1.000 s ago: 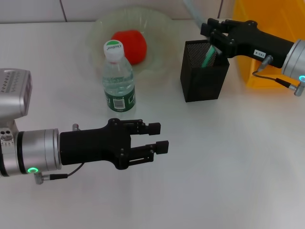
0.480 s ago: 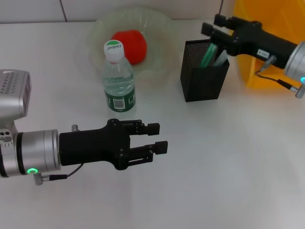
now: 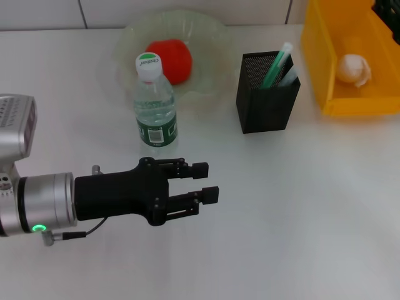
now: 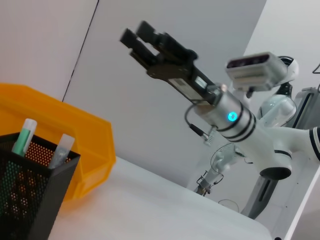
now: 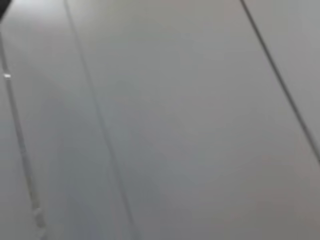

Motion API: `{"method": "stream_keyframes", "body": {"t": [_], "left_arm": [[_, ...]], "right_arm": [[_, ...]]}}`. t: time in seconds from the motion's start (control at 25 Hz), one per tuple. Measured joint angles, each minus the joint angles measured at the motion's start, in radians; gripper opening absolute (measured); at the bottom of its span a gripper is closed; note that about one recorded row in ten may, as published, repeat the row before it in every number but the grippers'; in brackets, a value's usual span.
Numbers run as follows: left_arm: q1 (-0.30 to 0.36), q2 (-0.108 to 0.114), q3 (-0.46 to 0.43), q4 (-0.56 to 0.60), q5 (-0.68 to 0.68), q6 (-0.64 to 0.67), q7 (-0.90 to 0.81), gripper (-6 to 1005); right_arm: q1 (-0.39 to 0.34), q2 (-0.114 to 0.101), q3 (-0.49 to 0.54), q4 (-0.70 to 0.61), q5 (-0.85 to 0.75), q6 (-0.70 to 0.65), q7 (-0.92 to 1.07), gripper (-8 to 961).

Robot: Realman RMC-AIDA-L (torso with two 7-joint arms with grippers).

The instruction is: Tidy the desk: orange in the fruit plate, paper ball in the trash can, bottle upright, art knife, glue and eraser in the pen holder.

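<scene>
Left pincer [image 3: 206,181], low over worktop [image 3: 300,212], jaws narrowly parted, empty; water bottle [image 3: 154,103] upright just ahead; pen holder [image 3: 265,100] farther ahead toward right side; right pincer [image 4: 142,42] raised, opening.

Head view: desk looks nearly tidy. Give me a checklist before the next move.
1. Orange in the fruit plate: ok.
2. Paper ball in the trash can: ok.
3. Bottle upright, cap on: ok.
4. Pen holder contents: a green-capped stick and a clear stick stand in it. The eraser is not visible anywhere: cannot tell.
5. Left tool open, empty, hovering over the table near side of the bottle: ok.
6. Right tool raised well above the desk, away from the pen holder: ok.
</scene>
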Motion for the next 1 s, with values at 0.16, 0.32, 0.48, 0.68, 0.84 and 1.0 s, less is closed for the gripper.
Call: {"method": "stream_keyframes", "body": {"t": [0.16, 0.32, 0.48, 0.68, 0.84, 1.0], "left_arm": [[0.031, 0.012, -0.027, 0.005, -0.001, 0.048, 0.002, 583], [0.061, 0.027, -0.056, 0.011, 0.003, 0.070, 0.002, 584], [0.094, 0.061, -0.069, 0.007, 0.006, 0.098, 0.035, 584], [0.154, 0.085, -0.098, 0.003, 0.005, 0.122, 0.107, 585], [0.172, 0.082, -0.121, 0.003, 0.006, 0.127, 0.116, 585], [0.174, 0.081, -0.121, 0.002, 0.006, 0.127, 0.118, 585]], "right_arm": [[-0.057, -0.046, -0.018, -0.054, -0.243, -0.238, 0.051, 560], [-0.100, -0.036, -0.017, -0.091, -0.379, -0.347, 0.039, 591], [-0.150, 0.016, -0.028, -0.144, -0.522, -0.378, -0.014, 620], [-0.126, 0.017, -0.103, -0.035, -0.585, -0.336, -0.103, 680], [-0.106, 0.019, -0.158, -0.004, -0.588, -0.272, -0.119, 755], [-0.069, 0.017, -0.188, 0.034, -0.590, -0.241, -0.119, 792]]}}
